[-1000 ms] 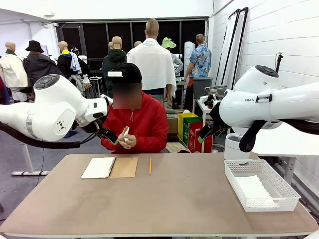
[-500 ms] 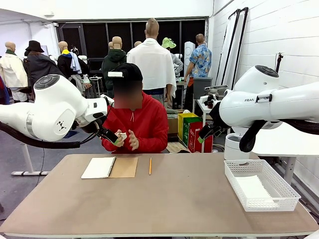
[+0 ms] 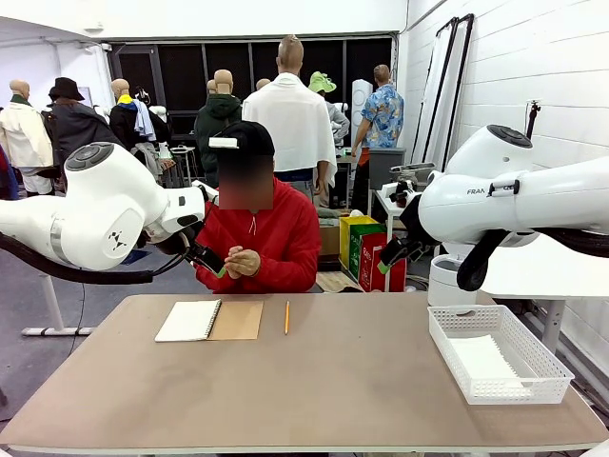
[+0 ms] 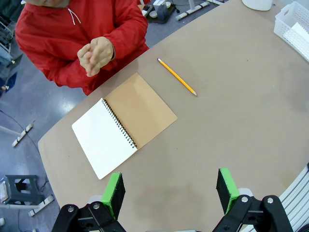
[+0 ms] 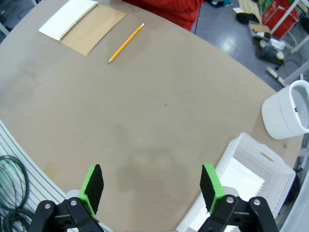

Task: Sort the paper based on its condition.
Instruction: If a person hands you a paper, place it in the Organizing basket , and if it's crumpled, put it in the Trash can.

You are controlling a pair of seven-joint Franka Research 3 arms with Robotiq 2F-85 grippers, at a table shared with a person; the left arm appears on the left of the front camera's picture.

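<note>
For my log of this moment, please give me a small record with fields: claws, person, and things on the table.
Left claw: open, empty, above the brown table
Right claw: open, empty, above the table
Person's hands: pressed together, at the far side
Spiral-bound notebook with brown cardboard cover: open, flat
Yellow wooden pencil: beside notebook, apart
White plastic mesh tray: holds white paper

I read the black letters "FRAN", with the rest hidden, printed on the white housing of my right arm (image 3: 519, 205).
</note>
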